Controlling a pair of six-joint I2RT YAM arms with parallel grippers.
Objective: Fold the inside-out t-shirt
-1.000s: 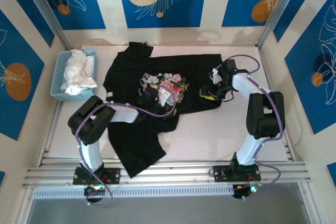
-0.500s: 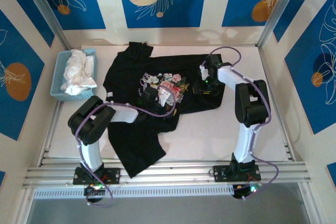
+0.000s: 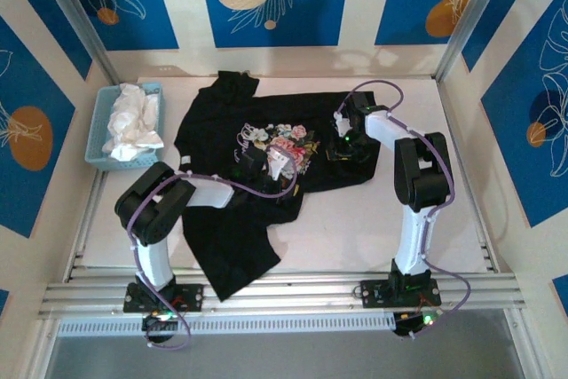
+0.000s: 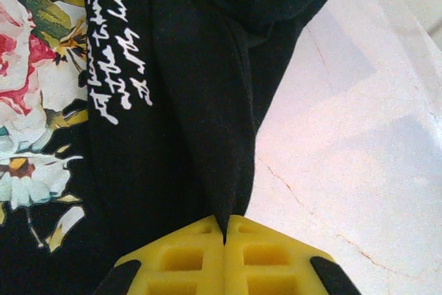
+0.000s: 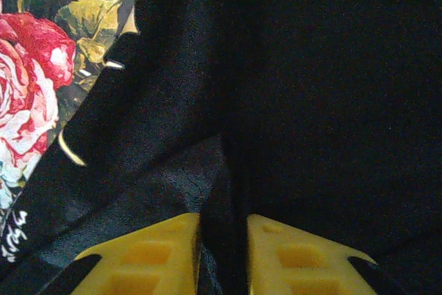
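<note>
The inside-out t-shirt (image 3: pixel 226 224) is black with a flower print (image 3: pixel 280 141) and lies spread and crumpled across the middle of the table. My left gripper (image 3: pixel 282 166) sits at the print's lower edge. In the left wrist view this gripper (image 4: pixel 224 222) is shut on a thin fold of the black cloth (image 4: pixel 186 101). My right gripper (image 3: pixel 342 144) rests on the shirt just right of the print. Seen from the right wrist, its yellow fingers (image 5: pixel 166 250) stand a narrow gap apart, and a ridge of black cloth (image 5: pixel 331 101) fills that gap.
A blue basket (image 3: pixel 98 126) holding a white garment (image 3: pixel 131 122) stands at the left edge. Bare white tabletop (image 3: pixel 355 228) lies in front of the shirt, to the right. Metal posts and patterned walls close in the back and sides.
My right gripper has moved left from the shirt's right edge onto the cloth beside the print, and its fingers have closed in on a ridge of cloth. The left arm has not moved.
</note>
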